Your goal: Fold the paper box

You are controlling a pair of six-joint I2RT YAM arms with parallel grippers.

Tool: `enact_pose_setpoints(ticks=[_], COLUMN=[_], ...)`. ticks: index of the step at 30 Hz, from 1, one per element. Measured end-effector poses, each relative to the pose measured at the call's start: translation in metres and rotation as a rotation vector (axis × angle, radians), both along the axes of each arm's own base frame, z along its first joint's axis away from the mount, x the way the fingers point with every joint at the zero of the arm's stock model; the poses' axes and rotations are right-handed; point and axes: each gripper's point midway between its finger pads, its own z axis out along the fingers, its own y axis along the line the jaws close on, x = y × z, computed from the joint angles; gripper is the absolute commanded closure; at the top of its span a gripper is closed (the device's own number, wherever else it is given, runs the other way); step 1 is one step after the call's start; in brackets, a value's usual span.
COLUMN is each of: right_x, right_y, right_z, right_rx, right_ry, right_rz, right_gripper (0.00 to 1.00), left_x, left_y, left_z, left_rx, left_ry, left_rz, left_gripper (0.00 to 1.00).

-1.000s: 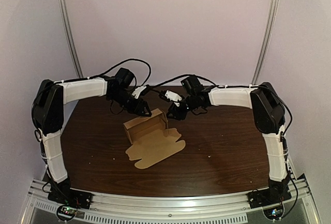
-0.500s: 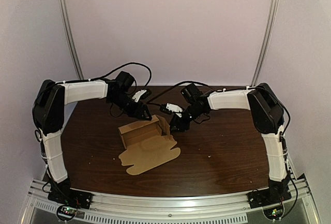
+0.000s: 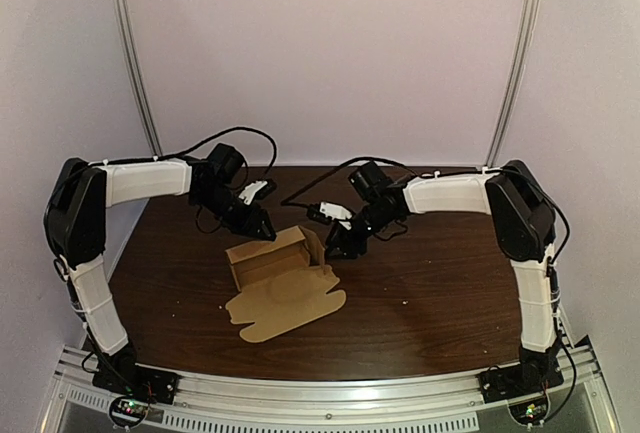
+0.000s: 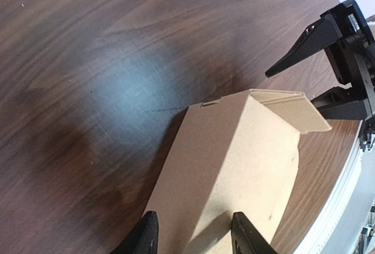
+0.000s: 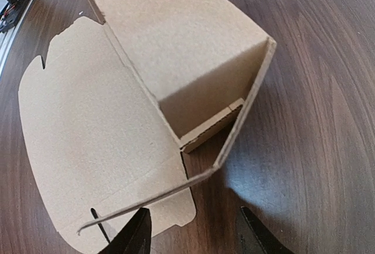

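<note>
Now — left pincer (image 4: 194,220), right pincer (image 5: 193,214) — agape by box (image 3: 275,255)

We are logging the paper box (image 3: 280,278) sitting centrally on the surface (image 3: 440,298); left gripper (image 3: 262,230) behind it, right gripper (image 3: 334,247) beside its right end.

Pale walls (image 3: 330,43), dark wooden table (image 3: 440,323)
</note>
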Motion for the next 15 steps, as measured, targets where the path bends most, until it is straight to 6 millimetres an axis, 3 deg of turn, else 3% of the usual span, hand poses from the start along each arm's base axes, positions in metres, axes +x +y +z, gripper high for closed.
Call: enact_pose_setpoints(ticks=[15], right_x=[-0.022], right_y=[0.032], right_z=[0.005], right_rx=[0.028], right_ry=[-0.021], right_rz=[0.046], right_gripper=[0.49], left_x=[-0.007], left_y=[-0.004], left_z=[-0.001], left_rx=[-0.029], left_ry=[0.031], left_rz=[-0.011], left_gripper=[0.6])
